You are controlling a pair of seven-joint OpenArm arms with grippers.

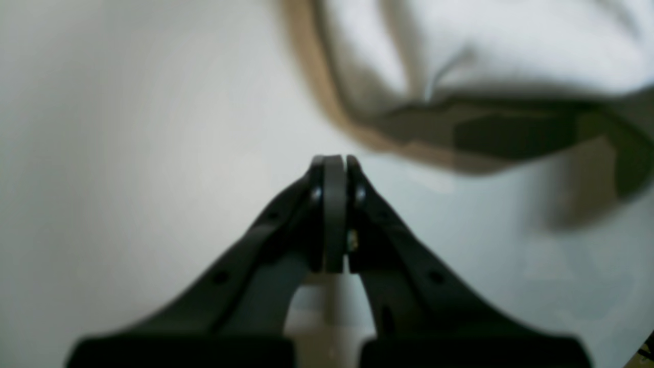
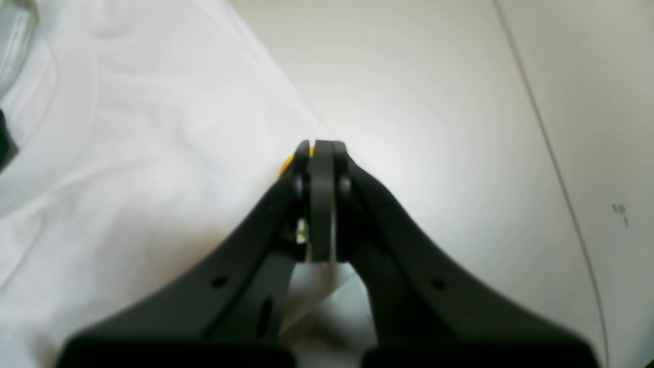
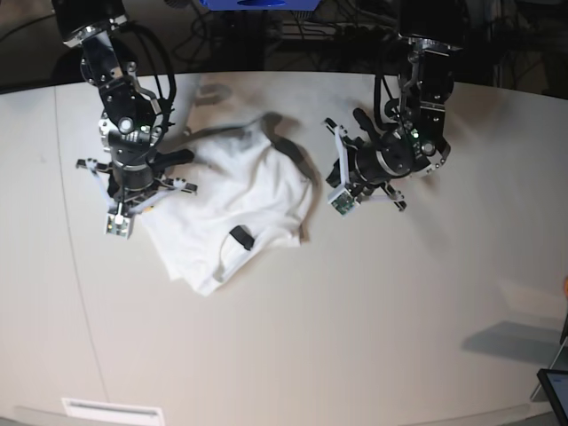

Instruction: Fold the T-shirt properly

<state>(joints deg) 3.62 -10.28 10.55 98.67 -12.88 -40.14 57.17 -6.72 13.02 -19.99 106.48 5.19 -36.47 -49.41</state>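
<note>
The T-shirt [image 3: 235,200] lies crumpled on the table [image 3: 373,311] between the 2 arms, a dark patch showing. The right gripper [image 2: 322,148] sits at its edge and the left gripper [image 1: 334,161] just beside it, the right jaws closed on the cloth, the left on nothing. Before any fold, the cloth is best spread flat, with opposite edges gripped and drawn apart evenly.

A lab — two robot arms [image 3: 133,133] on a white table [image 3: 355,337].

The base view looks steeply down on the whole table [image 3: 373,337] from high up. Each wrist camera sits close behind its own closed jaws, looking along them. All three share the white shirt [image 3: 240,191] and the tabletop.
</note>
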